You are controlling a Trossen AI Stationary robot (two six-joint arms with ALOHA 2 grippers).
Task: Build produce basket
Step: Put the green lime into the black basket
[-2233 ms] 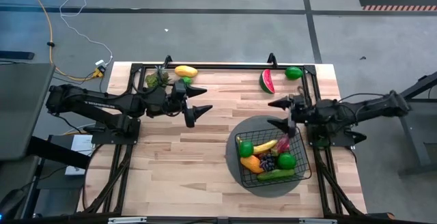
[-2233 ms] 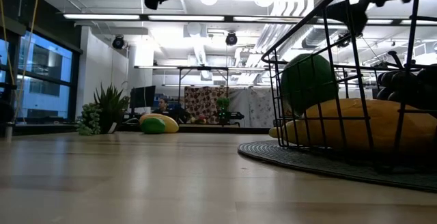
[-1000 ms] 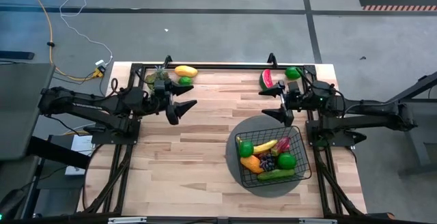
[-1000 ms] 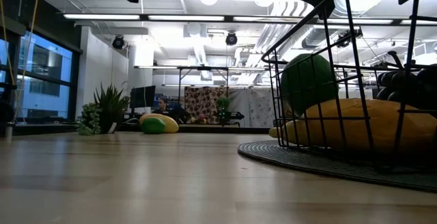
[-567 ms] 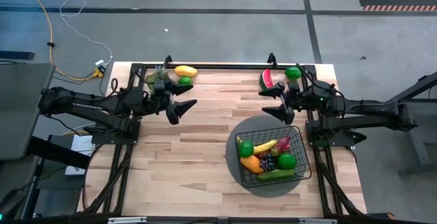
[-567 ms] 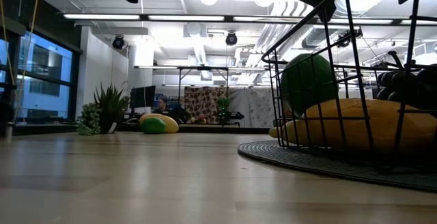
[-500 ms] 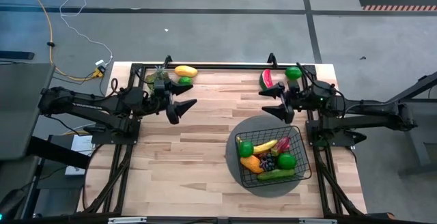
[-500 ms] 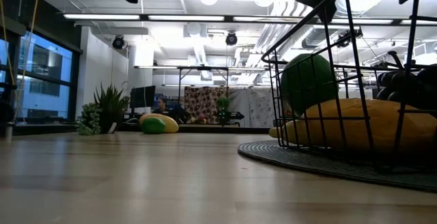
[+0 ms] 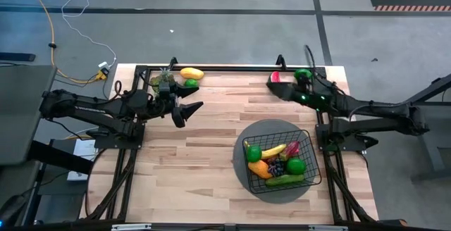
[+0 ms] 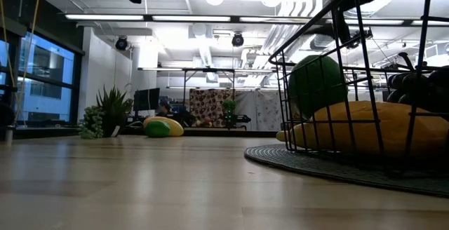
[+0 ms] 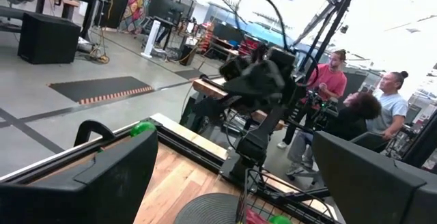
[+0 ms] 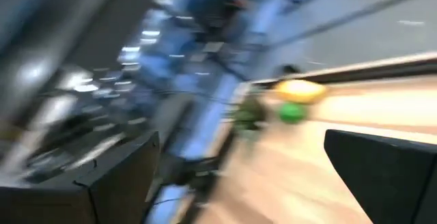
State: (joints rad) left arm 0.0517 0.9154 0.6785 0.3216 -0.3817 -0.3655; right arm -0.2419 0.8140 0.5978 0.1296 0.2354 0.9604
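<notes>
The black wire basket [image 9: 310, 153] stands on a round grey mat [image 9: 243, 182] at the near right. It holds limes [image 9: 254, 153], a banana [image 9: 273, 149], a mango [image 9: 258, 168], grapes [image 9: 276, 166], a cucumber [image 9: 285, 179] and a pink-red dragon fruit. A watermelon slice [image 9: 275, 77] and a lime [image 9: 303, 74] lie at the far right edge. My right gripper [image 9: 276, 90] hovers open and level beside the slice, partly covering it. My left gripper [image 9: 189, 114] hangs open over the table's left half, above the wood. A yellow mango [image 9: 191, 73] and a lime [image 9: 190, 84] lie at the far left.
A leafy green piece [image 9: 161, 82] lies by the yellow mango. A black frame rail [image 9: 225, 67] runs along the far edge. Bare wood [image 9: 190, 167] spreads across the near left. People [image 11: 355, 108] stand in the room beyond the right side.
My right gripper has swung toward the table's far edge, up to the watermelon slice, and has rolled about its own axis, its fingers staying open. My left gripper has moved a little left and up. The basket and the produce have not moved.
</notes>
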